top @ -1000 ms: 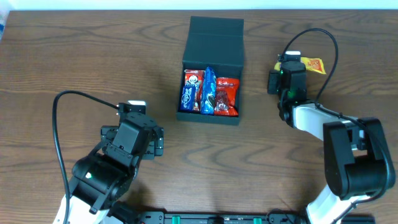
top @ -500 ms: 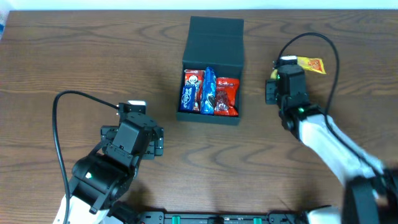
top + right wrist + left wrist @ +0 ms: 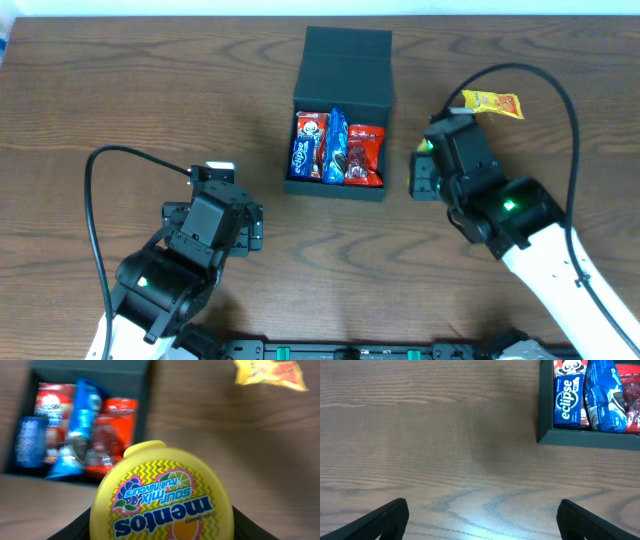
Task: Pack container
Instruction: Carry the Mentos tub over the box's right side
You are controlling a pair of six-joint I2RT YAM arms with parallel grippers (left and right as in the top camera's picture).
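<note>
The dark teal-black container lies open at the table's middle back, flap lid folded back. It holds a blue Eclipse pack, a blue packet and a red packet; these also show in the left wrist view and the right wrist view. My right gripper is shut on a yellow Mentos tub and holds it just right of the container. My left gripper is open and empty over bare table, left of and in front of the container.
A yellow-orange snack packet lies on the table at the back right, also seen in the right wrist view. The left arm's black cable loops over the table's left side.
My right gripper has moved from beside the yellow-orange packet forward and left toward the container, carrying the Mentos tub. The left arm has not moved.
</note>
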